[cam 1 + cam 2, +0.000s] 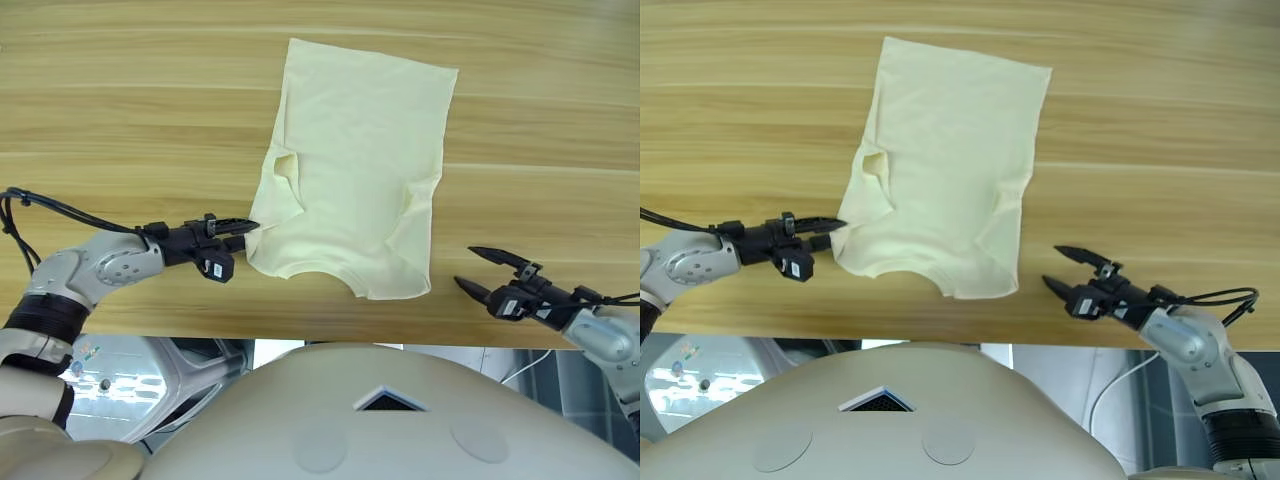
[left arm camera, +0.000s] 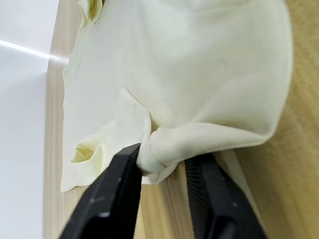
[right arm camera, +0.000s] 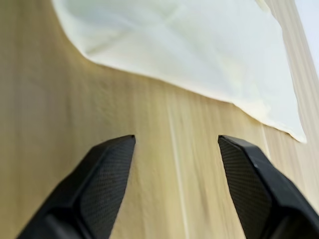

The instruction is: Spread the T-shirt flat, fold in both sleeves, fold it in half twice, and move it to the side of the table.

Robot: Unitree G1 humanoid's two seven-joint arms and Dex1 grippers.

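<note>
A pale yellow T-shirt (image 1: 350, 160) lies on the wooden table (image 1: 120, 120), its sleeves turned in over the body and its collar end toward the front edge. My left gripper (image 1: 248, 228) sits at the shirt's near left corner. In the left wrist view its fingers (image 2: 119, 189) are shut on a bunched fold of the T-shirt (image 2: 199, 74). My right gripper (image 1: 470, 267) stands open just right of the shirt's near right corner, a short gap away from the cloth. The right wrist view shows bare wood between its fingertips (image 3: 114, 154), with the T-shirt (image 3: 174, 45) farther ahead.
Bare wood stretches wide on both sides of the shirt and beyond it. The table's front edge (image 1: 150, 335) runs just behind both grippers. A black cable (image 1: 60, 208) trails from the left arm over the table.
</note>
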